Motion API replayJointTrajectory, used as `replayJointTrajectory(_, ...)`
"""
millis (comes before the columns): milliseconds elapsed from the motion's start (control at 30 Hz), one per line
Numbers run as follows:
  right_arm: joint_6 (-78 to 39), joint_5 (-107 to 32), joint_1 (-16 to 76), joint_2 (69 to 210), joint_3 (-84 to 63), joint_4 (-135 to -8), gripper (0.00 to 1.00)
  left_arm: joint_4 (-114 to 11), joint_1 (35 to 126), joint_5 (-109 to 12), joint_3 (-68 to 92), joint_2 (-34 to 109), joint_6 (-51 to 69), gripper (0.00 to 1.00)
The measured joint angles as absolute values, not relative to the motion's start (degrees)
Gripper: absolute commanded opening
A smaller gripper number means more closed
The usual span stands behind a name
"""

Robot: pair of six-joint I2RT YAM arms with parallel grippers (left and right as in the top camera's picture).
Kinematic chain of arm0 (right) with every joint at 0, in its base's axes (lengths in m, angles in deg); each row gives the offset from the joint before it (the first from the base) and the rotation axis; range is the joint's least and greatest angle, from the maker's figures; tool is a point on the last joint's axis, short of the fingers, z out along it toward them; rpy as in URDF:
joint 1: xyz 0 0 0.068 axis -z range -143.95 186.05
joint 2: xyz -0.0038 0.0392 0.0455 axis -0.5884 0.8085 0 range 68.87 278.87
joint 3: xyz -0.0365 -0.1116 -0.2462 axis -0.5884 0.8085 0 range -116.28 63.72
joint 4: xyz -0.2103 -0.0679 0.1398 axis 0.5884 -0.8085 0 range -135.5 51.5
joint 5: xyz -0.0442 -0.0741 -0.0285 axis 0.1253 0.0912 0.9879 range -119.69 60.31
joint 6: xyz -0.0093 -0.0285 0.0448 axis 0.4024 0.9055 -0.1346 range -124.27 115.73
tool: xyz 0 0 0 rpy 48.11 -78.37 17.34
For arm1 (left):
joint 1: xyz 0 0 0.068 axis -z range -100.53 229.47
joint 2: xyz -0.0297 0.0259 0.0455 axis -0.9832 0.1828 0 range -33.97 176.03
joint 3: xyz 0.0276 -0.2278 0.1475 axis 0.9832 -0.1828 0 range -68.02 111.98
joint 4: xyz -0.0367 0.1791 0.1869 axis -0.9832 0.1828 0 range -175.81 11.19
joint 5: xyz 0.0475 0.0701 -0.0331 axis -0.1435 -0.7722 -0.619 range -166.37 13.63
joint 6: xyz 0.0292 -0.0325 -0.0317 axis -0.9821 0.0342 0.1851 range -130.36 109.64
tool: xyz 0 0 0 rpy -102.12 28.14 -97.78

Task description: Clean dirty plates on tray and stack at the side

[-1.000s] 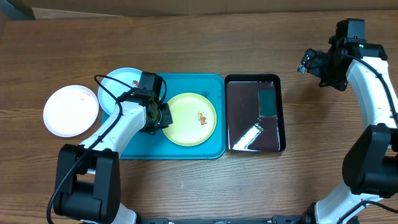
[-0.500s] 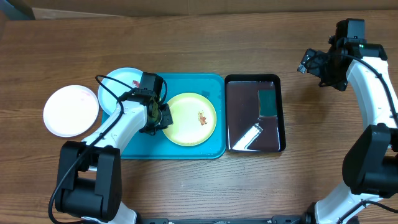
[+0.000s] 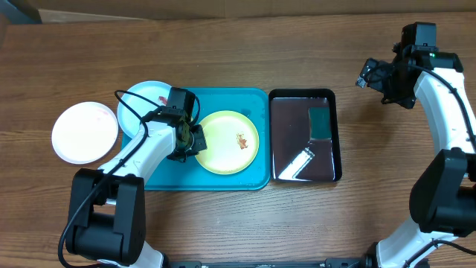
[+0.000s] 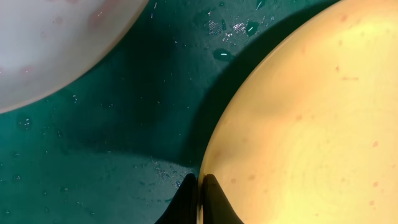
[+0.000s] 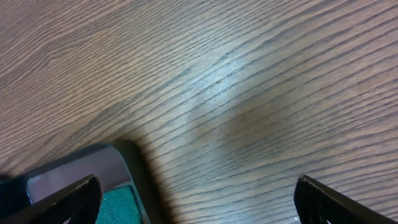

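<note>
**A:** Where's the yellow plate (image 3: 229,142)?

**B:** Flat on the turquoise tray (image 3: 230,99), right of centre, w/ a reddish-brown smear (image 3: 242,140) near its middle. The left gripper (image 3: 195,141) is clamped on its left rim. The wrist view shows both dark tips pinched over the edge.

**A:** Other plates?

**B:** The light blue plate (image 3: 137,112) overlaps the tray's top-left corner, near the yellow one but apart from it. The white plate (image 3: 85,132) is on the table (image 3: 223,45), left of the tray.

**A:** Right side?

**B:** The right gripper (image 5: 199,199) hangs w/ fingers wide apart and nothing in them, over bare wood by the corner of the dark tray (image 3: 286,126).

**A:** What could go wrong?

**B:** My read: the grip is thin, on the rim only, and there are droplets (image 4: 239,26) on the tray. A wet edge could slip out, or the plate could swing down once it's lifted. If it's dragged left, it may bump the blue plate. A tilt could also shed food onto the tray.

**A:** Any text or logos?

**B:** None readable in any view.
</note>
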State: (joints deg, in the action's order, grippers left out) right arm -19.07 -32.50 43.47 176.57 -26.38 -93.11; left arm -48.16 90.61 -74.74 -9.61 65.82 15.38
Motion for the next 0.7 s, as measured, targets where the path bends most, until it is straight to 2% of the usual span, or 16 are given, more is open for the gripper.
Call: replayJointTrajectory(700,-19.1,-32.5,43.5,176.5,-26.4,-93.1,1.00,-47.7,87.6,-75.6,-9.6,65.8,25.0,0.06)
